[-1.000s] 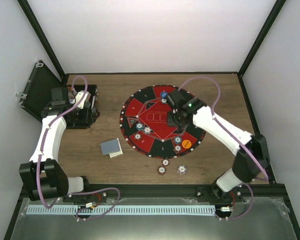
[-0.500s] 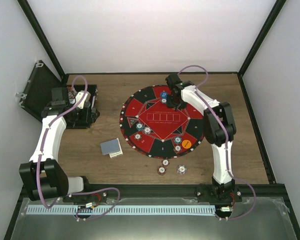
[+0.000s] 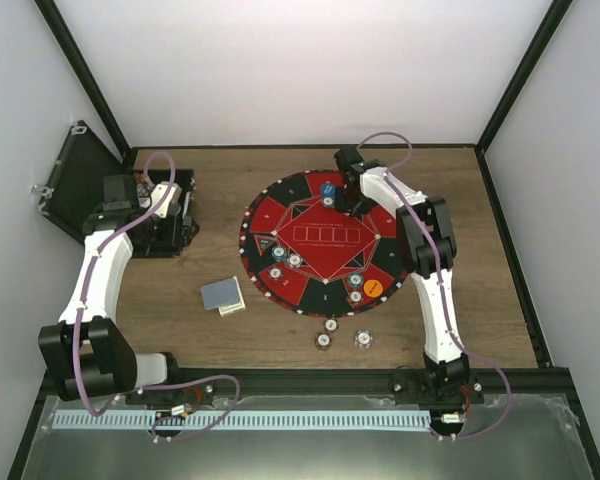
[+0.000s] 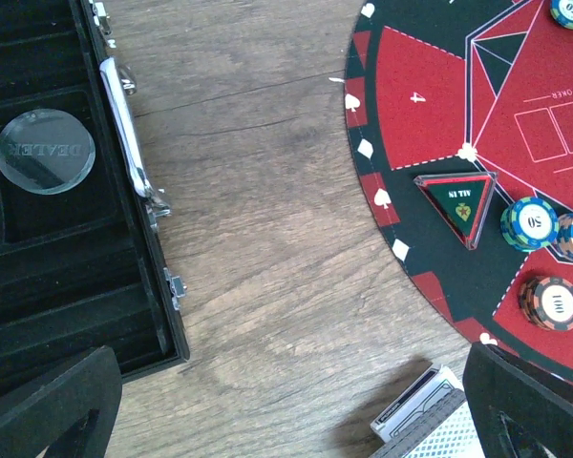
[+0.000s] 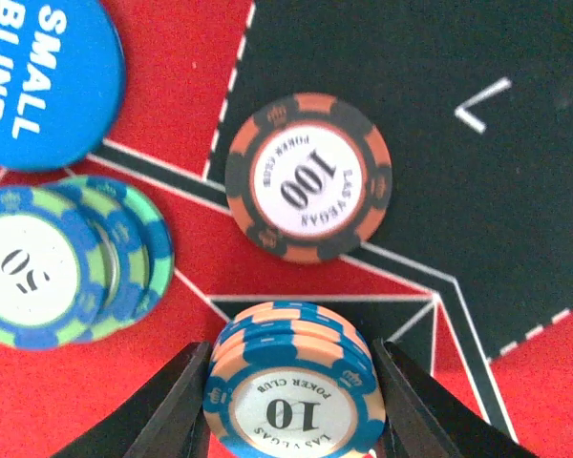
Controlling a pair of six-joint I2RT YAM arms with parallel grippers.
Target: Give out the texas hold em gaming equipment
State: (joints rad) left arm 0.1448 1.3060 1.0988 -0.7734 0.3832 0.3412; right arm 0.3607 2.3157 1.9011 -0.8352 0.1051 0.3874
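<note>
My right gripper [image 3: 352,198] [image 5: 291,405] is low over the far edge of the round mat [image 3: 380,245]. It is shut on a short stack of blue-and-peach "10" chips [image 5: 294,396]. Beside it lie a black "100" chip [image 5: 307,176], teal "50" chips [image 5: 48,262] and the blue "small blind" button [image 5: 43,81] [image 3: 327,187]. Other chips [image 3: 286,260] [image 4: 529,222] and the orange button [image 3: 373,288] sit on the mat. The card deck [image 3: 223,295] [image 4: 430,420] lies on the table. My left gripper [image 3: 168,228] [image 4: 286,425] is open and empty by the case.
The black hinged case [image 3: 130,205] [image 4: 57,267] stands open at the left, with a clear "dealer" disc [image 4: 45,151] inside. An "all in" triangle [image 4: 456,205] lies on the mat's left side. Three chips [image 3: 332,332] lie on the wood in front of the mat.
My right arm has swung from the mat's right-centre to its far edge by the blue button, then settled there. The left arm has not moved.
</note>
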